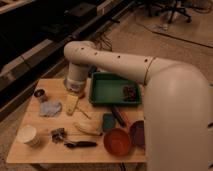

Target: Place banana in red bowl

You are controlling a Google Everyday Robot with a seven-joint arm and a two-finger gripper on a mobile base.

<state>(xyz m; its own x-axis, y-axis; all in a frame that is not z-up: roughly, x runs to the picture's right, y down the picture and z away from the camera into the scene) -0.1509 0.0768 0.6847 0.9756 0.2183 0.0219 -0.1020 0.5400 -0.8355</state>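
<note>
Pale yellow curved banana (87, 129) lies on the wooden table (42, 151) just left of the round orange-red bowl (117, 141); gripper (73, 102) hangs beside the green tray (115, 103), well apart; its opening cannot be told.

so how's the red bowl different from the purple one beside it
The red bowl is orange-red and fully in view; the purple bowl is dark and partly cut off by the robot's arm. The red bowl sits nearer the banana, the purple one to its right. Both are round, similar-sized. The hand hangs farther back, left of the green tray.
</note>
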